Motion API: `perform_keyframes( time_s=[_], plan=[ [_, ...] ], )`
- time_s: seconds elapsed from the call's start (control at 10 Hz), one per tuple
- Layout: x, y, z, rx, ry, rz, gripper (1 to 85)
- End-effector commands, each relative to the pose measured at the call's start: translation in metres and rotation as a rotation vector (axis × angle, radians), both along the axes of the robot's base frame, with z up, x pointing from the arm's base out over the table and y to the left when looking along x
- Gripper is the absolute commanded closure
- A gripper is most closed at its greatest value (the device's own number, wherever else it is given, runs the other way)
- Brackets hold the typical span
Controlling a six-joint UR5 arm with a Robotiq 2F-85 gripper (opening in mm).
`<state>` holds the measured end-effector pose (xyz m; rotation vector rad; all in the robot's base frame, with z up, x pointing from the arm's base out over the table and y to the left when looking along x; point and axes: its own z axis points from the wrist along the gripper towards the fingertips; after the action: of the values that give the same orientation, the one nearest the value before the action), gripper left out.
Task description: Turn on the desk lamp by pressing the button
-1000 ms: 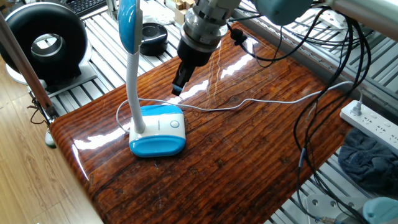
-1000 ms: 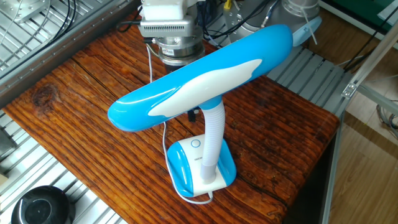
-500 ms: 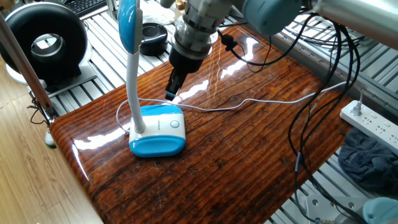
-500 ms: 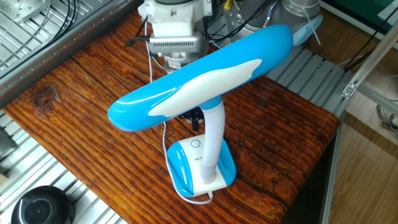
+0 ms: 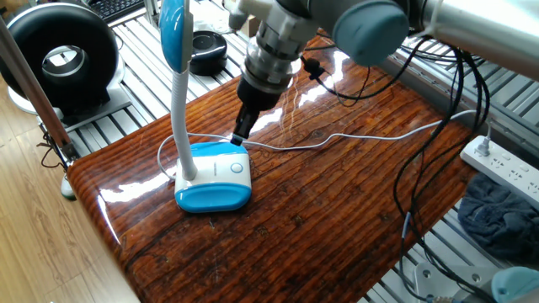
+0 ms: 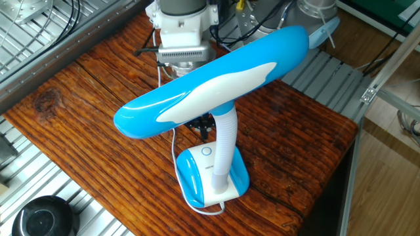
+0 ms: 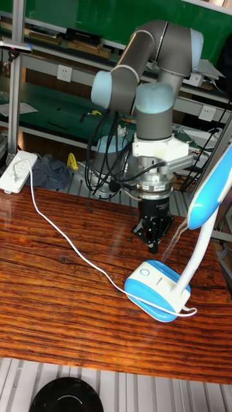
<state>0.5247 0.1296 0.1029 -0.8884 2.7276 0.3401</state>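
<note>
The desk lamp stands on the wooden table with its white and sky-blue base, bendy white neck and oval blue-and-white head. Its round button sits on top of the base. My gripper points down several centimetres above the base, roughly over the button. Its black fingers meet in a point, shut on nothing. In the other fixed view the lamp head hides most of the gripper. The lamp looks unlit.
The lamp's thin white cord runs across the table to a white power strip. A black round fan stands off the table at the far left. Black cables hang by the right table edge.
My gripper has come down and closer to the lamp base, from well above the table to several centimetres above the button. The lamp has not moved.
</note>
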Motion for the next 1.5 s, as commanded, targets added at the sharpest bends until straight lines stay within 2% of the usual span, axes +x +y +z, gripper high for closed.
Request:
perform_keyframes(
  time_s=[0.0, 0.2, 0.4, 0.5, 0.7, 0.9, 1.1, 1.2, 1.4],
  plan=[
    [0.002, -0.003, -0.015, -0.01, -0.002, 0.011, 84.7],
    [0.005, -0.003, -0.023, 0.001, -0.01, 0.01, 84.7],
    [0.011, 0.0, -0.027, 0.039, -0.041, -0.009, 84.7],
    [0.014, 0.0, -0.027, 0.053, -0.057, -0.024, 84.7],
    [0.022, -0.005, -0.022, 0.053, -0.094, -0.036, 84.7],
    [0.024, -0.002, -0.022, 0.075, -0.094, -0.048, 84.7],
    [0.024, 0.007, -0.026, 0.117, -0.079, -0.054, 84.7],
    [0.024, 0.01, -0.029, 0.123, -0.075, -0.055, 84.7],
    [0.019, 0.007, -0.037, 0.082, -0.061, -0.036, 84.7]
  ],
)
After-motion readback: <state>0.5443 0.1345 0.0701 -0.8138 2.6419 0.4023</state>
